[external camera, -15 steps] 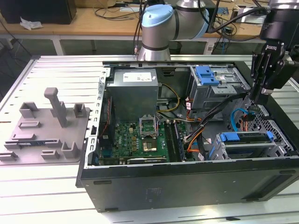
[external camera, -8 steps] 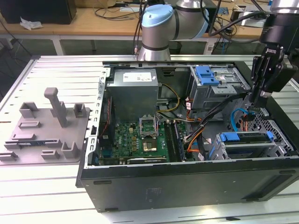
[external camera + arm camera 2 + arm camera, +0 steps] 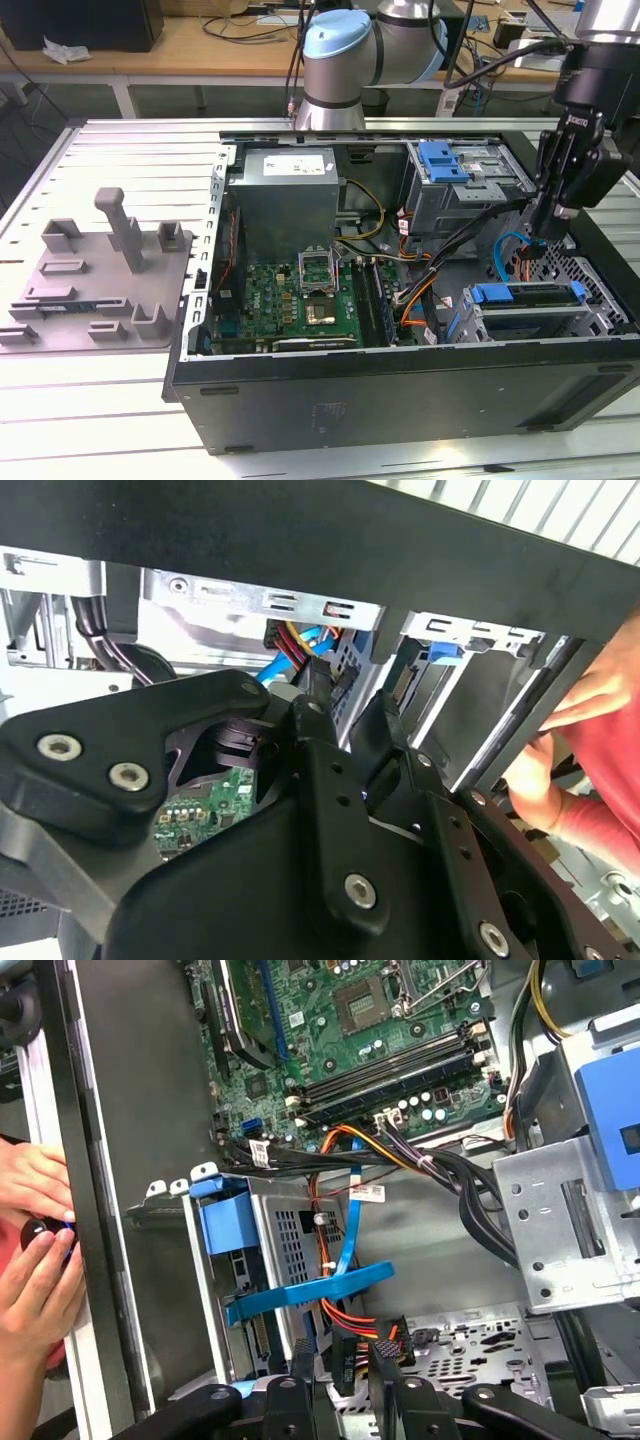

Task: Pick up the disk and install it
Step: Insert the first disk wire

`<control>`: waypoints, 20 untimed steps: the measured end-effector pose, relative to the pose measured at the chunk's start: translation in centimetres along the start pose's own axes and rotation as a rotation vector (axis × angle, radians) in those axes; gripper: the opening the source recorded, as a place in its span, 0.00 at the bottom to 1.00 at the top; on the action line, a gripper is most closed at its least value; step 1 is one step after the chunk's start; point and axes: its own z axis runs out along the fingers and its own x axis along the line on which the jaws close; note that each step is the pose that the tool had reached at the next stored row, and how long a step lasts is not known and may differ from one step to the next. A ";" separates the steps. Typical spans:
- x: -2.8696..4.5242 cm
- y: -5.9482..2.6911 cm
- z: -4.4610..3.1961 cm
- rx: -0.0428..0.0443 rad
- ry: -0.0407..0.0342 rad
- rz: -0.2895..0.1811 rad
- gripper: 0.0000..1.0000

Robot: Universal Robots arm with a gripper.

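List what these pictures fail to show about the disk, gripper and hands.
1. Disk: exterior view, the drive cage covers its body below the blue rail; label unseen.
2. Gripper: exterior view, dark against the case; its grip cannot be judged.
3. Hands: first wrist view, cut by the picture's edge and the case wall; the dark thing they hold is unclear.

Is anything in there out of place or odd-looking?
Yes. In the first wrist view a person's hands are beyond the wall of the computer case, away from the gripper. A blue flat cable loops loose inside; nothing looks broken.
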 end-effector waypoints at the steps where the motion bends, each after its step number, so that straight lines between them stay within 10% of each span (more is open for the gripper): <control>1: -0.02 0.00 0.05 0.0000 0.0000 0.000 0.35; 9: -0.32 0.07 0.18 -0.0067 0.0001 0.016 0.17; 20: 0.17 0.23 0.45 -0.0056 -0.0073 0.008 0.17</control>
